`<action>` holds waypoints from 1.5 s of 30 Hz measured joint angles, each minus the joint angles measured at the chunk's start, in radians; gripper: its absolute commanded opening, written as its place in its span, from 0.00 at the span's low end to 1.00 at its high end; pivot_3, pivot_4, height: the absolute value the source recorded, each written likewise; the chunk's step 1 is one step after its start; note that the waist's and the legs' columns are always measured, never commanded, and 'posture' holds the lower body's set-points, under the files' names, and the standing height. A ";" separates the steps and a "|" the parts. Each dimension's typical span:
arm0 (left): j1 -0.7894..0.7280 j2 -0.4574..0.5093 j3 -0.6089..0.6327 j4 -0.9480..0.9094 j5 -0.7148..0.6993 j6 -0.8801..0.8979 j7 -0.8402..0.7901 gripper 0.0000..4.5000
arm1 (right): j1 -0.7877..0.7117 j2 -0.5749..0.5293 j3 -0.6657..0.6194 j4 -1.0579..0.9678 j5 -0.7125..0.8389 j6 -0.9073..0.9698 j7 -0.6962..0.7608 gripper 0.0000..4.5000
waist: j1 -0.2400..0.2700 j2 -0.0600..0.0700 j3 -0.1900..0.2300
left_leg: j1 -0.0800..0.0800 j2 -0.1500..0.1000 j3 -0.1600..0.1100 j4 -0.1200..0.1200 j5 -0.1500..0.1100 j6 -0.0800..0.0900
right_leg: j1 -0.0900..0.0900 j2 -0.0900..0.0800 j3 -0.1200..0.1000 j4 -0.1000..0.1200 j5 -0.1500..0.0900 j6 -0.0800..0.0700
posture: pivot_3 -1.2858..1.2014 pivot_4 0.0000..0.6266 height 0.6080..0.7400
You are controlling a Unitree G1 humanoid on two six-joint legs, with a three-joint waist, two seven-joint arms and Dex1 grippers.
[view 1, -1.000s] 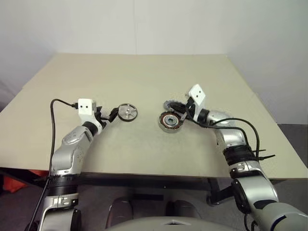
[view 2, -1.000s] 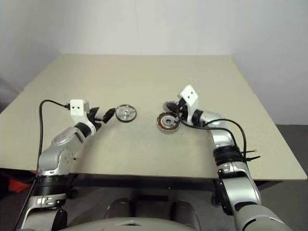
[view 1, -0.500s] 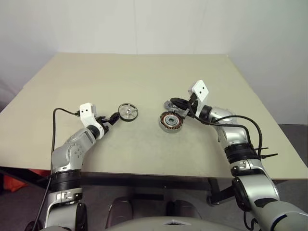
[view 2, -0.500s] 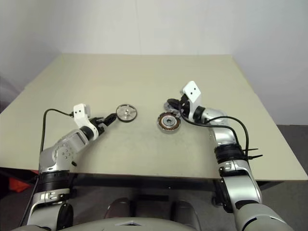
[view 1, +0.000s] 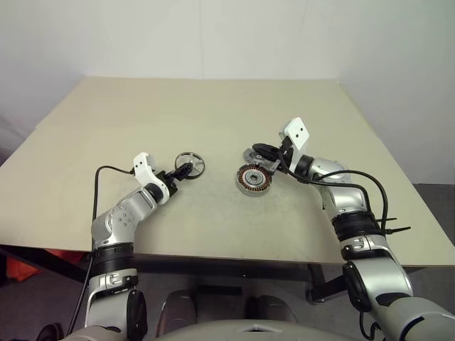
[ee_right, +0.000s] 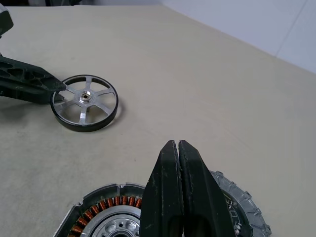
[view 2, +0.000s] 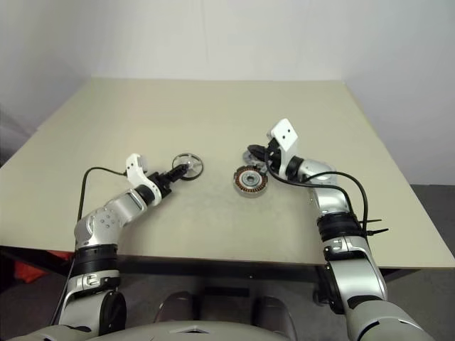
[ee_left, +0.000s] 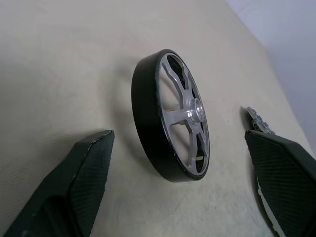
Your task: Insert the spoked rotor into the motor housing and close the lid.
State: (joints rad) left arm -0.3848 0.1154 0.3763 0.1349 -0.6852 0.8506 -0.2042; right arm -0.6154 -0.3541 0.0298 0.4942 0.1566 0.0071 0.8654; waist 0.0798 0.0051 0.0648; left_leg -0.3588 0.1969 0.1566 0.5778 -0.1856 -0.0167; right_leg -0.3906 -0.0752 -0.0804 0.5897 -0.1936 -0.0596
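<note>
Status: no assembly step is complete. I see the spoked rotor (view 1: pixel 190 164) lying flat on the table (view 1: pixel 213 114), well apart from the motor housing (view 1: pixel 254 177), which stands open with nothing seated in its centre; the lid (ee_right: pixel 236 205) lies on the table just behind the housing and partly hidden by it. Remaining, by my judgement: grasp the rotor, carry it across, seat it in the housing bore, then fetch the lid and close it. My left gripper (ee_left: pixel 182 185) is spread wide with one finger on either side of the rotor, and it holds nothing; from the left wrist view I cannot confirm that either pad touches the rim. My right gripper (ee_right: pixel 177 163) has its fingers pressed fully together and empty, hovering over the far edge of the housing and above the lid. Materials: the rotor is a thin wheel with a dark, smooth outer band, a bright machined silver face, spokes with open gaps between them and a small raised hub. The housing is a squat metal cylinder showing a ring of copper-coloured windings around a silver centre with a bearing-like core. The lid is a grey metal disc with a notched, gear-like edge. The finger pads carry a fine woven texture. The table is matte beige, flat and faintly grained.
</note>
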 measured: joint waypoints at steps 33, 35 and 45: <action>0.003 -0.004 -0.015 0.020 -0.016 0.004 -0.018 0.15 | 0.005 -0.001 0.000 -0.040 0.000 0.022 -0.019 0.00 | 0.004 0.000 0.000 | -0.001 0.000 0.000 0.000 0.000 0.000 | 0.000 0.000 0.000 0.000 0.000 0.000 | 0.52 0.00 1.00; 0.005 -0.007 -0.019 0.018 -0.020 0.004 -0.027 0.15 | 0.005 -0.004 0.000 -0.040 0.000 0.022 -0.019 0.00 | 0.004 0.000 0.000 | -0.001 0.000 0.000 0.000 0.000 0.000 | -0.001 0.000 0.000 0.000 0.000 0.000 | 0.52 0.00 1.00; -0.032 -0.086 0.075 -0.020 -0.236 0.123 0.043 0.15 | -0.010 -0.060 -0.037 -0.024 0.000 0.016 -0.051 0.00 | 0.017 0.000 0.000 | -0.001 0.000 0.008 0.001 0.000 0.000 | -0.001 0.000 0.000 0.000 0.000 0.000 | 0.52 0.00 1.00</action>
State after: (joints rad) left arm -0.4166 0.0295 0.4517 0.1144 -0.9208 0.9735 -0.1613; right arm -0.6253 -0.4136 -0.0070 0.4706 0.1569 0.0236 0.8142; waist 0.0966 0.0050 0.0648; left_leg -0.3603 0.1969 0.1641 0.5791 -0.1858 -0.0164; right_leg -0.3911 -0.0753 -0.0806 0.5898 -0.1935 -0.0597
